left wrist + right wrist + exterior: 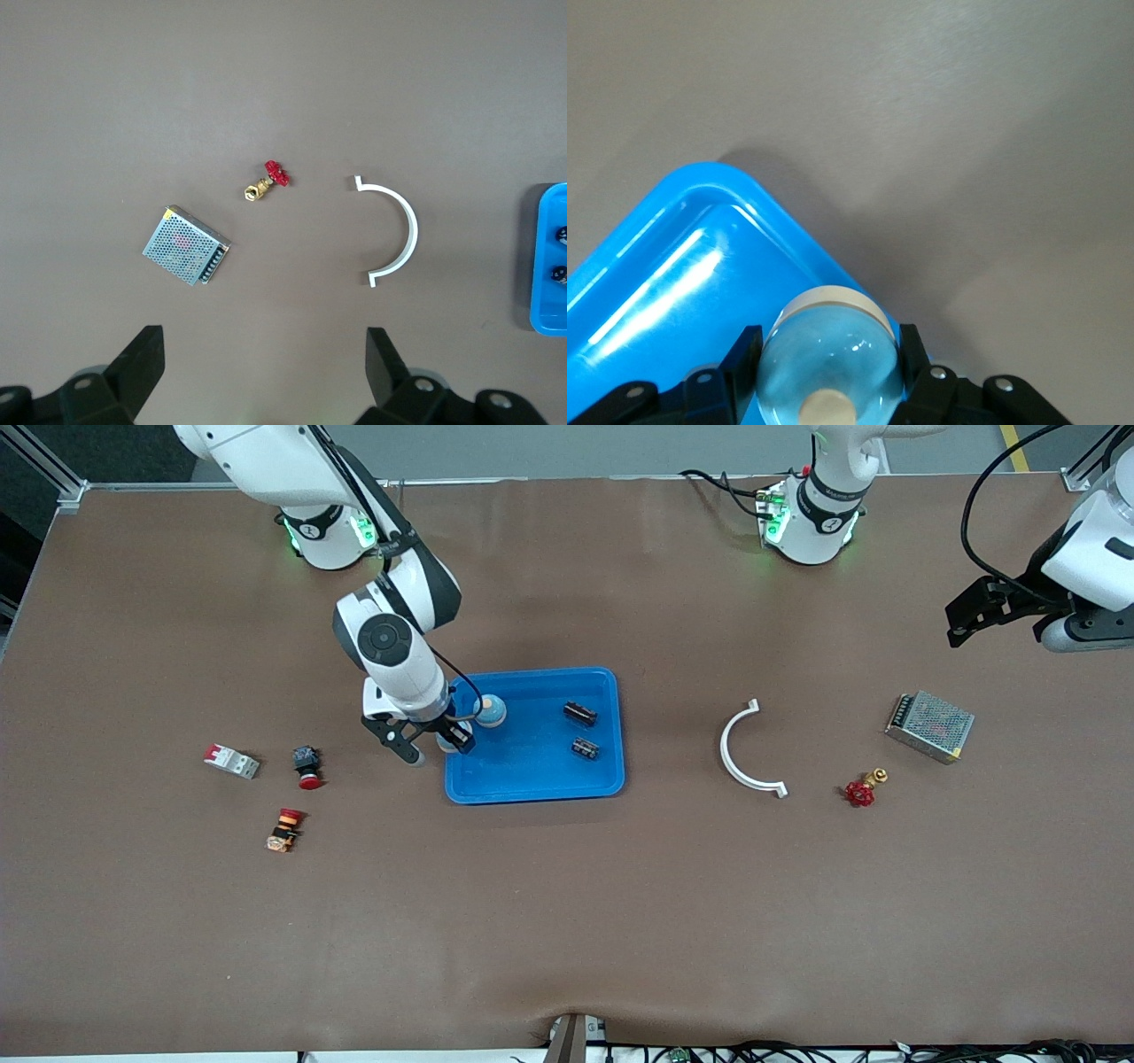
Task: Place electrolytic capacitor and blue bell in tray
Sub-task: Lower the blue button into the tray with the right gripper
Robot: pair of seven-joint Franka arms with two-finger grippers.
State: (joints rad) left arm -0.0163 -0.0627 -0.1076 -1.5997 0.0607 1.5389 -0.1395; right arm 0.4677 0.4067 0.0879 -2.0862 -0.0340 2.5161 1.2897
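The bright blue tray (pixel 532 779) lies mid-table. Two black electrolytic capacitors (pixel 580 713) (pixel 585 747) lie in it, toward the left arm's end. A blue bell (pixel 489 710) stands in the tray's corner toward the right arm's end. My right gripper (pixel 438 746) is shut on a second light blue bell (pixel 830 354) with a white base. It holds this bell low over the tray's rim (pixel 788 221). Its fingers (pixel 740 359) press on the dome's two sides. My left gripper (pixel 966 615) (pixel 263 363) is open and empty. It waits in the air over the left arm's end of the table.
A white curved bracket (pixel 749 748), a red valve (pixel 859 790) and a mesh power supply (pixel 930 726) lie toward the left arm's end. A circuit breaker (pixel 232 761), a red push button (pixel 307 766) and an orange switch (pixel 285 830) lie toward the right arm's end.
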